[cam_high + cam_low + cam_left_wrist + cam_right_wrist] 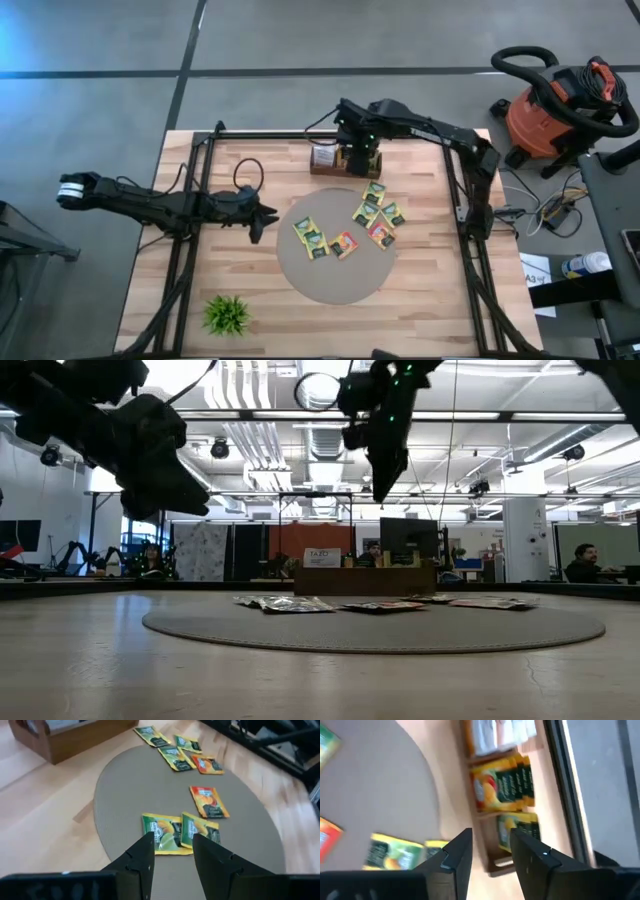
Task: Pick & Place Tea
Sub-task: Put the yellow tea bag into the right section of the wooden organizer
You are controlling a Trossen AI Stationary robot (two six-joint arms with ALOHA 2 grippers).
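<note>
- On the round mat (335, 280) we see seven tea sachets (345, 232) lying flat; more stand in the wooden box (330, 160).
- Above that box our right gripper (360, 160) hangs, jaws parted, empty.
- Our left gripper (262, 215) hovers at the mat's edge, jaws released, empty.

A grey concrete floor (300, 40) crossed by dark seams surrounds the wooden table (430, 310). To the right of the table stands an orange shop vacuum (545, 115) with a black hose, with loose cables (555, 205) on the floor near it. Far across the room, ceiling lights (250, 420) and ducts run overhead, and people sit at desks with monitors (405, 538).
</note>
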